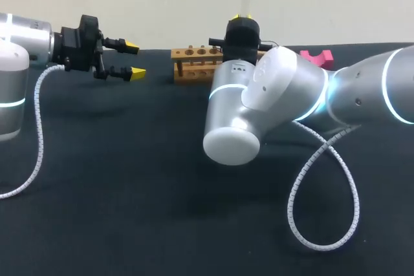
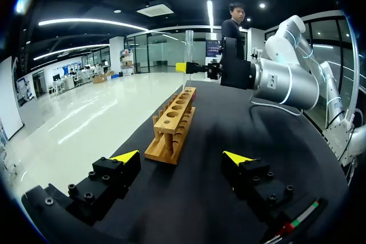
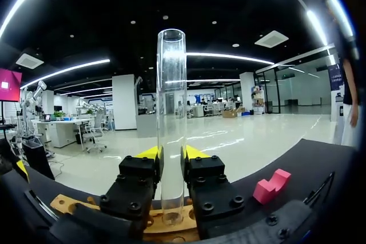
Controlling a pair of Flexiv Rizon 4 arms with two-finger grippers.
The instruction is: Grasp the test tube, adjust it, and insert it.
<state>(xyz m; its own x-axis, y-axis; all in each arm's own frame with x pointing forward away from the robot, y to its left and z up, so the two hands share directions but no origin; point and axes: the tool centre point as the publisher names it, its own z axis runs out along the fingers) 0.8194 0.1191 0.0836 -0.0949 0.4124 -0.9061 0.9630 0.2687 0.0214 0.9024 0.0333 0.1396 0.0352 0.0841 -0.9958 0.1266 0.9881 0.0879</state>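
Nearest: left gripper (image 2: pixel 182 157), fingers spread wide with nothing between them, hanging above the table near its left side

Ahead of it: wooden rack (image 2: pixel 174 121). 2 planks on short posts, a row of round holes along the top plank, pale smooth grain

Over the rack's far end: test tube (image 3: pixel 171 84). Clear glass, upright, open mouth up, rounded bottom down. The right gripper (image 3: pixel 172 154) clamps it, 1 black finger on each side, yellow tips pressed to the glass on its lower part. In the right wrist view the tube's bottom sits level with the rack's top plank; cannot tell whether it is inside a hole or just above 1

Past the rack, off to its right: pink block (image 1: pixel 317 57), notched, matte, near the table's far edge

Surface: table (image 1: pixel 129 179) under black cloth, flat and dull with a faint sheen. A white coiled cable (image 1: pixel 354 198) loops over it below the right arm (image 1: pixel 259 101); a second cable (image 1: pixel 37 140) hangs by the left arm (image 1: pixel 13 82)

Arms: smooth silver-white shells with glowing rings at the joints. Gripper bodies are black and bolted
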